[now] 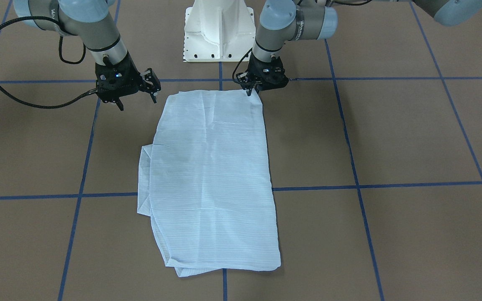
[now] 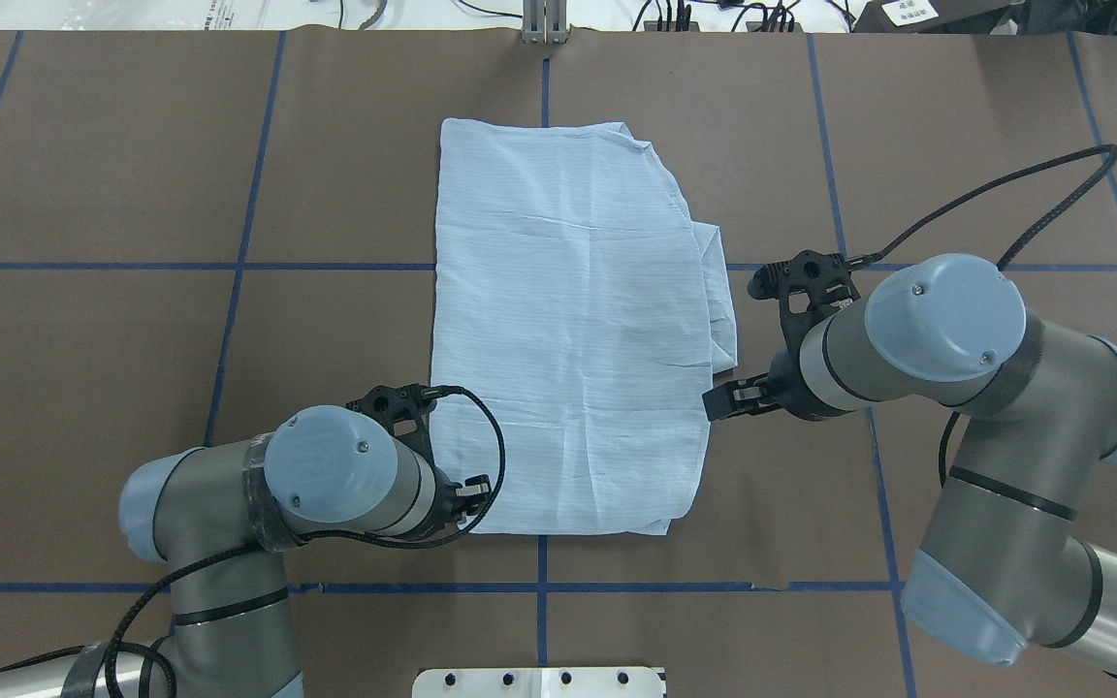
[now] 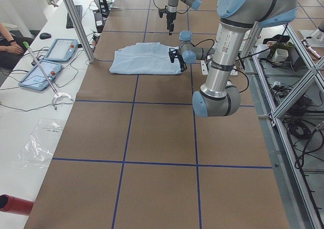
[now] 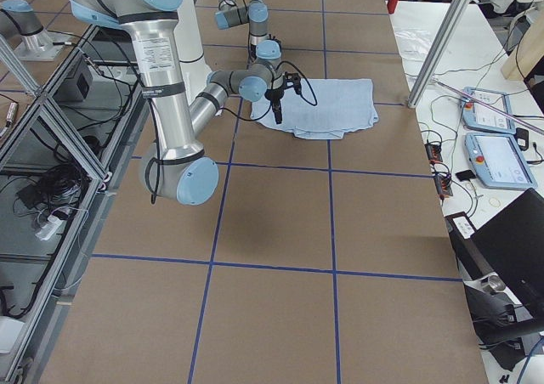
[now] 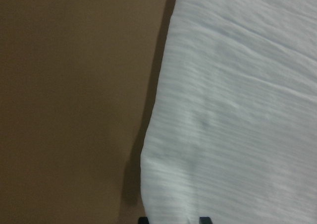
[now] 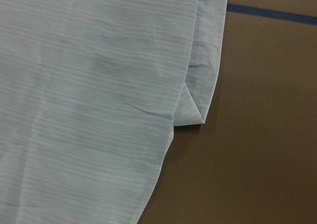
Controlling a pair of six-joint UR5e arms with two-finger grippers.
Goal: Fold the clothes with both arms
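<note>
The pale blue striped shirt [image 1: 216, 175] lies flat on the brown table, folded into a long rectangle; it also shows in the overhead view [image 2: 568, 330]. A folded layer sticks out along its side by the right arm [image 6: 198, 85]. My left gripper [image 1: 253, 92] is low over the shirt's near corner [image 2: 469, 494]. In the left wrist view its fingertips [image 5: 143, 220] stand a small gap apart with the corner [image 5: 163, 184] between them. My right gripper [image 1: 137, 102] hangs wide open and empty beside the shirt's side edge [image 2: 738, 341], not touching it.
The white pedestal base [image 1: 219, 31] stands behind the shirt on the robot's side. Blue tape lines [image 1: 358, 186] cross the table. Tablets [image 3: 48, 62] and cables lie on the white bench beyond the table's far edge, where an operator's arm [image 3: 7, 41] rests.
</note>
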